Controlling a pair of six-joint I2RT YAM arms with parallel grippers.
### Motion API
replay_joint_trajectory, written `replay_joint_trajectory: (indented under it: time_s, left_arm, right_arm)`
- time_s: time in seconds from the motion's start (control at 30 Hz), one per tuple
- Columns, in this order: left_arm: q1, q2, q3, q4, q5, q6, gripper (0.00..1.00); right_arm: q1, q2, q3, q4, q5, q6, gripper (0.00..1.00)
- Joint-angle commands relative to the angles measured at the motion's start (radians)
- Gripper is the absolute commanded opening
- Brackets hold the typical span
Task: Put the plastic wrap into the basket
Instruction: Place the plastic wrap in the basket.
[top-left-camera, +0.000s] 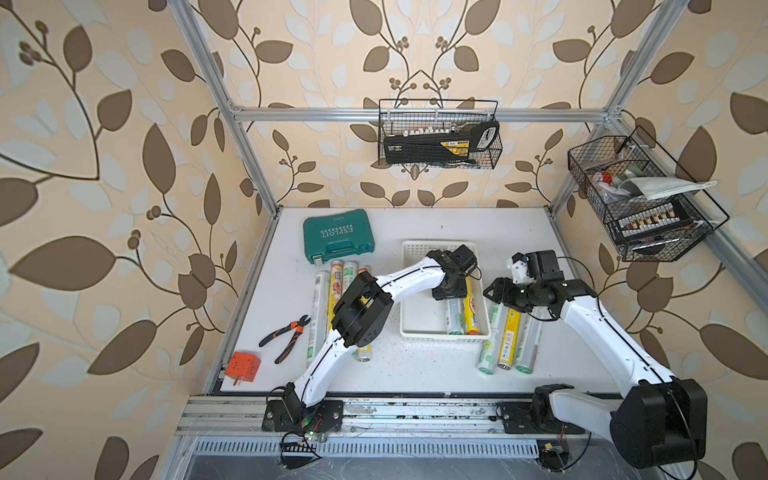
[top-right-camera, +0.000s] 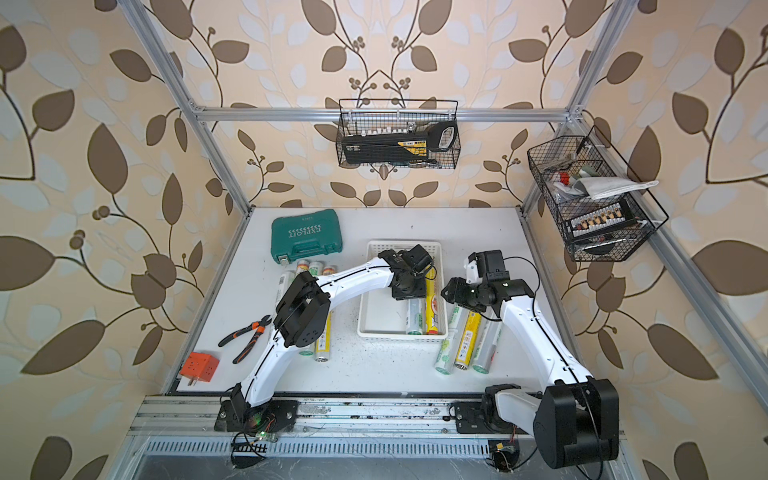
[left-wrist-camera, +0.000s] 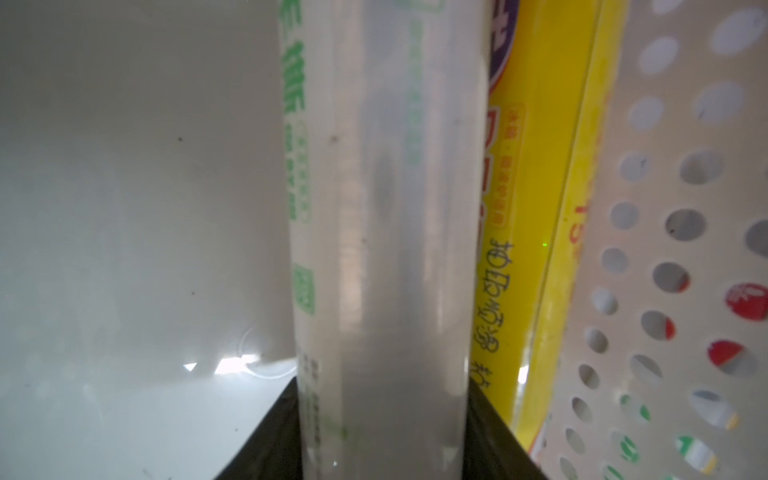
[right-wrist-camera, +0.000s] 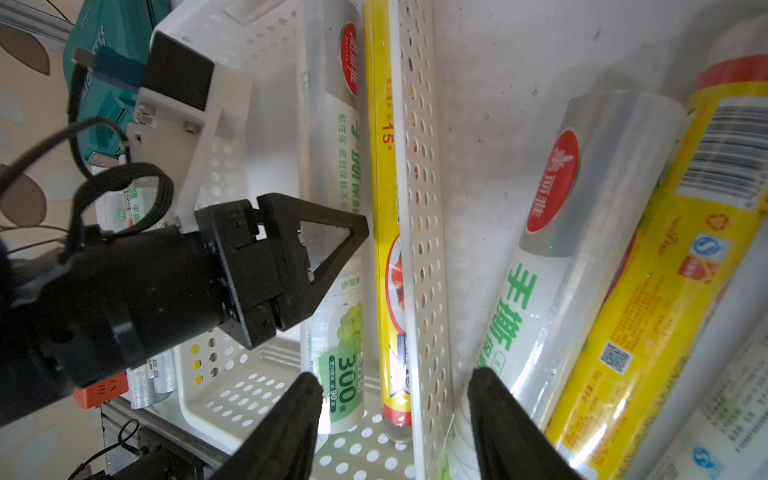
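I am setting a roll down. My left claw reaches into the basket, which sits mid-desk toward the far edge. It is closed on a silver-and-green roll that lies lengthwise, pressed against the yellow roll already along the basket's right wall. Judging by how low the roll sits, it is on the basket floor or nearly so. What comes next is letting go and lifting straight up, so that neither roll gets dragged.

My right claw hangs with its fingers apart and empty, above the far ends of three rolls lying on the desk between the basket and the right edge. Four rolls wait toward the left edge, partly under my left arm.

Both top views hide my grip beneath the wrist. The left wrist view shows it: the roll runs between my two black fingers, which touch it on both sides. The right wrist view alone shows the gap between my right claw's fingers with nothing in it. The top views and the right wrist view show the rolls left over.
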Motion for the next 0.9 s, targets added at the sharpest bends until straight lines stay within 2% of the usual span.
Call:
replay_joint_trajectory:
  time_s: [0.0,0.37,0.53,0.87]
  left_arm:
    - [-0.004,-0.047,0.001,0.060,0.021,-0.002,0.53]
    - [-0.003,-0.082,-0.020,0.065,0.009,-0.037,0.64]
    - [-0.004,-0.111,-0.034,0.065,0.003,-0.035,0.65]
    - [-0.006,-0.213,-0.101,0.082,0.024,-0.016,0.69]
  right_arm:
    - [-0.004,0.007,-0.019,0.013,-0.015,0.011,0.60]
    - [-0.004,0.001,-0.017,0.007,-0.011,0.013,0.60]
    - [-0.004,-0.006,-0.011,-0.005,-0.010,0.017,0.60]
    - [-0.003,-0.044,0.060,-0.137,0.023,0.038,0.60]
